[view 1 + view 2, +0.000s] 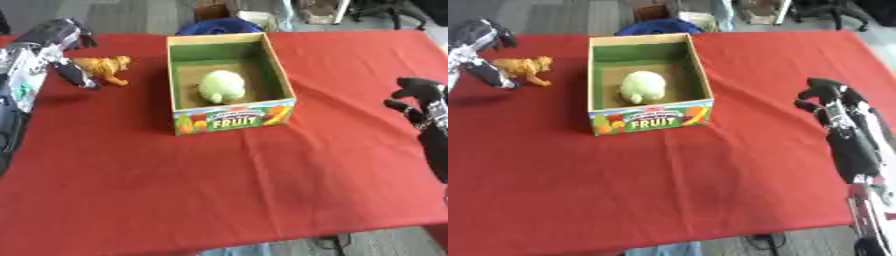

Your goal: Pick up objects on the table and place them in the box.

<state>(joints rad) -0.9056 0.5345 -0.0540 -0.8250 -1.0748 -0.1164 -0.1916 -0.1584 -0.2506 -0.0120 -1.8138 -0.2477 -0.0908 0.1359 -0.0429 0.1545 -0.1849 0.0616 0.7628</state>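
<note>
Left hand (54, 47) sits at the table's far left edge, fingers spread and holding nothing, with the orange toy animal (105, 68) just to its right, apparently between thumb and fingers. The toy's long axis runs left to right, toward the box (229, 120). Inside the box lies one pale green round thing (220, 86). Right hand (826, 97) hovers far right, fingers spread, empty.

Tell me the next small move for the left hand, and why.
Probably close the left hand around the orange toy animal. Its fingers sit open right beside the toy, which lies on the red table, outside the fruit box. The box already holds a pale green object.
</note>
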